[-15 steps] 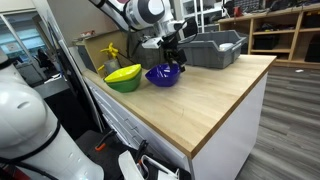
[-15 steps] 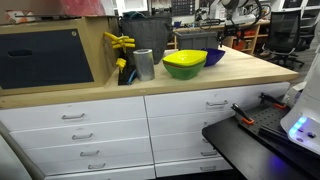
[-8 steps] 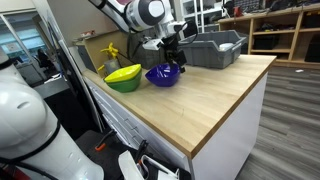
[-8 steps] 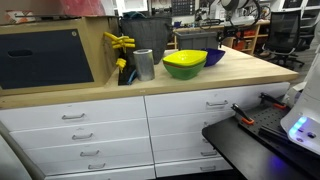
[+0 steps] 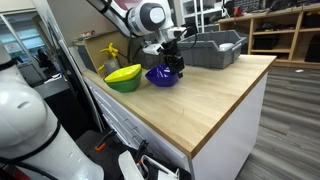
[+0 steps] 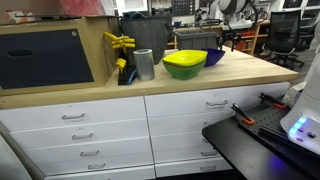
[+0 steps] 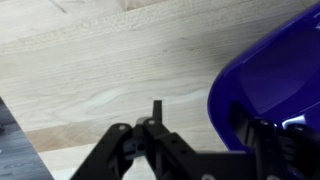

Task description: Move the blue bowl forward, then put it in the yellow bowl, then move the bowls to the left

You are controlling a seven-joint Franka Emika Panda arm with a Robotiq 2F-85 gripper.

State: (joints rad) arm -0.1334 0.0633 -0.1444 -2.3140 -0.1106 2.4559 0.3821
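The blue bowl point(image 5: 160, 76) sits on the wooden counter beside the yellow bowl point(image 5: 123, 76), almost touching it. Both show in the other exterior view, the blue bowl point(image 6: 214, 57) behind the yellow bowl point(image 6: 185, 64). My gripper point(image 5: 174, 66) is down at the blue bowl's far rim. In the wrist view the gripper point(image 7: 205, 125) is open and straddles the rim of the blue bowl point(image 7: 270, 70). One finger point(image 7: 157, 112) stands outside over the wood with a gap to the bowl's wall. The other finger is dark against the bowl's inside.
A grey plastic bin point(image 5: 212, 47) stands just behind the gripper. A metal cup point(image 6: 144, 64) and yellow clamps point(image 6: 118, 42) stand beside the yellow bowl. A dark cabinet box point(image 6: 45, 55) fills one end of the counter point(image 5: 200, 100).
My gripper has come down from just above the blue bowl to its rim. Both bowls lie where they were.
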